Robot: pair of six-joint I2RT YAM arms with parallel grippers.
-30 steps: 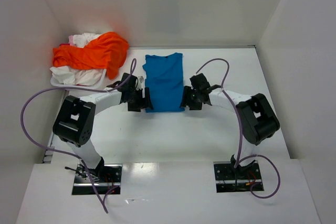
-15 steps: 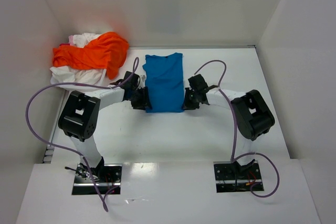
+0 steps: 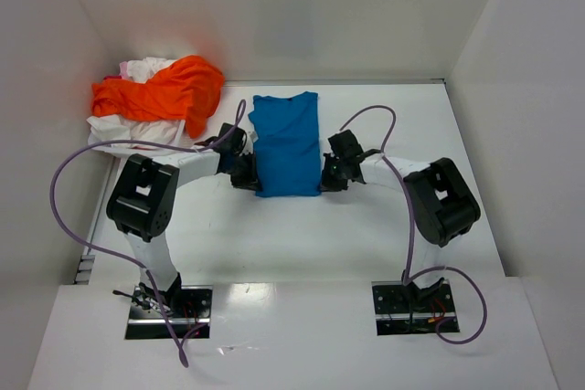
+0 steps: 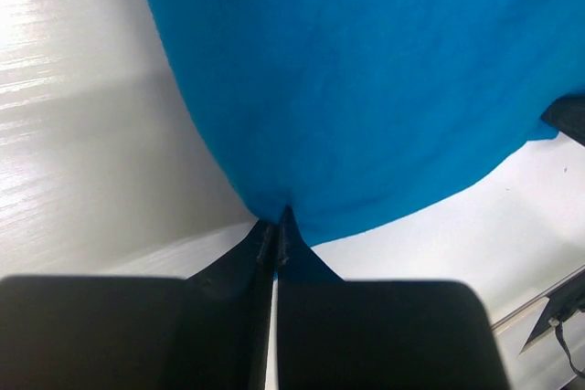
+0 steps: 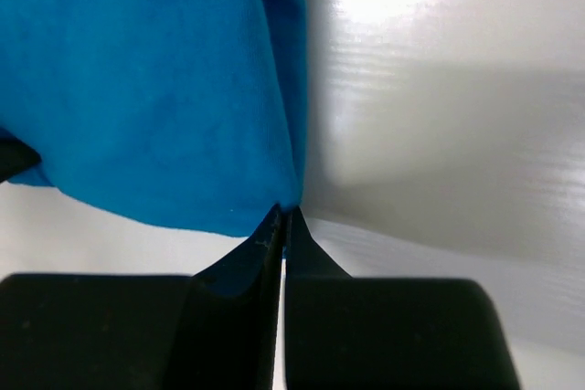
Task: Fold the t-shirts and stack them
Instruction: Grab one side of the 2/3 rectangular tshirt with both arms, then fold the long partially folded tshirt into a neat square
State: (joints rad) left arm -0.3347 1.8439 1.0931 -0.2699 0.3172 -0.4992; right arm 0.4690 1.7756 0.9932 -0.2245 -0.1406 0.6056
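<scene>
Our left fingers [image 4: 263, 246] pinched one near corner of the blue t-shirt [image 3: 286, 143]. And our right fingers [image 5: 271, 237] were clamped on the other.

Matt blue cloth t-shirt [image 3: 286, 143] on glossy table [image 3: 302, 226]

No text, label, brand or number legible in any view; blue t-shirt [image 3: 286, 143] shows plain cloth, arm base plates [image 3: 168, 311] too small to read.

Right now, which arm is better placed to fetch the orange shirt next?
Left: the left gripper, pinching the blue shirt, is nearest the orange shirt; the right gripper pinches its opposite corner.
</scene>
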